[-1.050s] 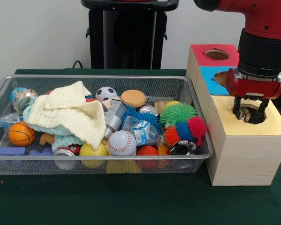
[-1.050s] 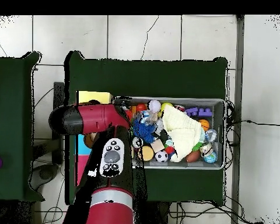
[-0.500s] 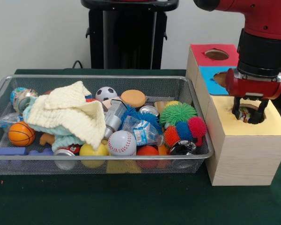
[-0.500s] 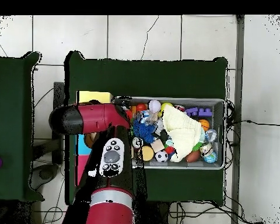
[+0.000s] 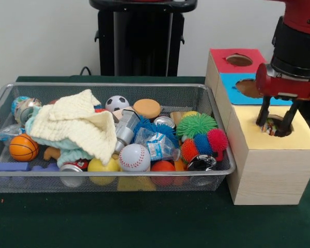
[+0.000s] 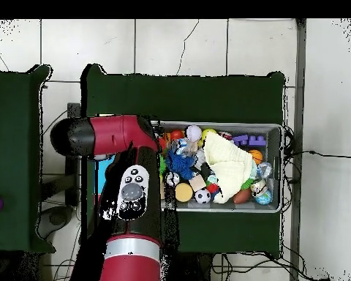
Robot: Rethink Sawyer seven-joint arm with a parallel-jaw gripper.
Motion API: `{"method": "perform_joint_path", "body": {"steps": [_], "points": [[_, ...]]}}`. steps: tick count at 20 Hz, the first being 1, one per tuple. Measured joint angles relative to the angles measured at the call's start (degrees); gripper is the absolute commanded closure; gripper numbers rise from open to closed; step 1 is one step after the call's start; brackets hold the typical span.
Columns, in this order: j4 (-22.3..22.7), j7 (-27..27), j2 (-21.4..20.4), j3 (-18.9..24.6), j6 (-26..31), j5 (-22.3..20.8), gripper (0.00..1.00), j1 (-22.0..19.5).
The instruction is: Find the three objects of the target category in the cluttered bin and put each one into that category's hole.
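In front view the claw (image 5: 277, 124) hangs open w/ tips at the yellow hole (image 5: 277, 125), a small multicoloured obj. (image 5: 271, 125) between them; bin (image 5: 101, 178) clutter lies at 9 o'clock.

We are seeing the wire bin (image 5: 0, 103) sitting left of the wooden box (image 5: 268, 170), touching it; a cloth (image 5: 75, 126) is lying over the bin's left-side clutter.
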Motion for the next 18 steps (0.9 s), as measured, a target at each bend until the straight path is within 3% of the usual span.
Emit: {"method": "perform_joint_path", "body": {"steps": [7,18], "points": [[-2.47,0.00,-0.09,-1.36,8.58,-2.42,0.00,-0.45],[-2.47,0.00,-0.10,-2.00,8.99,-6.04,0.00,-2.57]]}}
